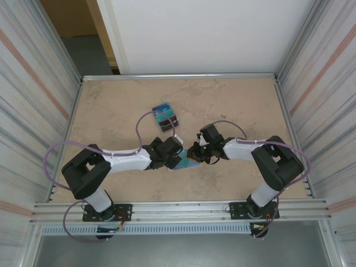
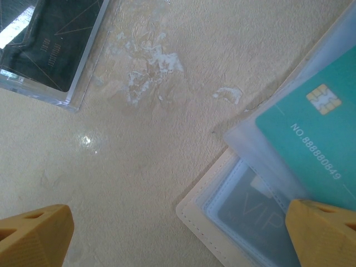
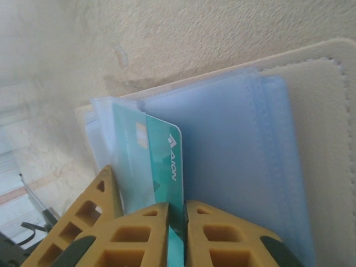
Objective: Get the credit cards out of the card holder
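Observation:
The card holder (image 3: pixel 311 105) (image 1: pixel 186 164) lies open on the table, beige rim around pale blue clear sleeves (image 3: pixel 222 150); from above it sits between the two grippers. A teal credit card (image 3: pixel 162 161) sticks partly out of a sleeve, and my right gripper (image 3: pixel 177 222) is closing on its near edge. The same teal credit card (image 2: pixel 311 133) shows its chip and number in the left wrist view, above a grey card (image 2: pixel 256 217) inside a sleeve. My left gripper (image 2: pixel 178 231) stands wide open, one finger (image 2: pixel 325 233) over the card holder (image 2: pixel 203 219), the other (image 2: pixel 33 236) over bare table.
A small pile of blue, teal and dark cards (image 1: pixel 165 118) lies farther back on the table, its dark top card in a clear cover (image 2: pixel 50 44). Metal walls close in the table (image 1: pixel 111 111) on left and right.

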Motion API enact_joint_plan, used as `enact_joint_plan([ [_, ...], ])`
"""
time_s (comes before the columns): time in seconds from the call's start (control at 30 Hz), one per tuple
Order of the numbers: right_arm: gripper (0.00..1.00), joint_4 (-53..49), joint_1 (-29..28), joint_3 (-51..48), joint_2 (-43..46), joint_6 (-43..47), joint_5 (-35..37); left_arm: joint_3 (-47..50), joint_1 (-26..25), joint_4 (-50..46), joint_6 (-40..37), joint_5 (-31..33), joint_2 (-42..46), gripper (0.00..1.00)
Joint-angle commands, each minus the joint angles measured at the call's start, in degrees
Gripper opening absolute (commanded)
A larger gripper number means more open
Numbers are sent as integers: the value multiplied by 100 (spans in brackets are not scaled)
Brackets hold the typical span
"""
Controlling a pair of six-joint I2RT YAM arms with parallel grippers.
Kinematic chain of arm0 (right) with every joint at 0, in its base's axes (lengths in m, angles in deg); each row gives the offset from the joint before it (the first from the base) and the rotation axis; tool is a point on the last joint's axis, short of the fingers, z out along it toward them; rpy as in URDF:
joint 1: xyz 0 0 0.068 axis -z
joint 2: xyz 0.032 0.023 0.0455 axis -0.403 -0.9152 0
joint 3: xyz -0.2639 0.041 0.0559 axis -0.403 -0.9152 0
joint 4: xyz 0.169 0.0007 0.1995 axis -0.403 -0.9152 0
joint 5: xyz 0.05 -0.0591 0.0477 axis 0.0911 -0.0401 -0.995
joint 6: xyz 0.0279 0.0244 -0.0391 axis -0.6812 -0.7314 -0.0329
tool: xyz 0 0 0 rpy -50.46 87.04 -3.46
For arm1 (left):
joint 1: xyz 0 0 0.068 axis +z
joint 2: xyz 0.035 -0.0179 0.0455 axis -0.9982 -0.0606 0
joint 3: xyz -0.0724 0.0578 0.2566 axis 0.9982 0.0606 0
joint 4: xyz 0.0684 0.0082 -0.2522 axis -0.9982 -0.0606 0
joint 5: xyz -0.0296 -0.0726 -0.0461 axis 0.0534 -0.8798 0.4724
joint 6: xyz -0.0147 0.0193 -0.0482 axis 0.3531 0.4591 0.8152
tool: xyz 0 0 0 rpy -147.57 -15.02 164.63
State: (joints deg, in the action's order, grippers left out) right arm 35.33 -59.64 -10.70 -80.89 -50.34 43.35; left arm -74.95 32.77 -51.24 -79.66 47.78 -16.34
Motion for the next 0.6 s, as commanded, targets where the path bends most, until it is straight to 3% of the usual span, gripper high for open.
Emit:
enact_joint_plan([
  [0.0,19,225,25,-122,227,45,-225,-17,-39,-381,62,65,-43,99],
  [0.57,13,910,112,-363,47,-150,-337,6,-55,-380,96,76,-78,99],
])
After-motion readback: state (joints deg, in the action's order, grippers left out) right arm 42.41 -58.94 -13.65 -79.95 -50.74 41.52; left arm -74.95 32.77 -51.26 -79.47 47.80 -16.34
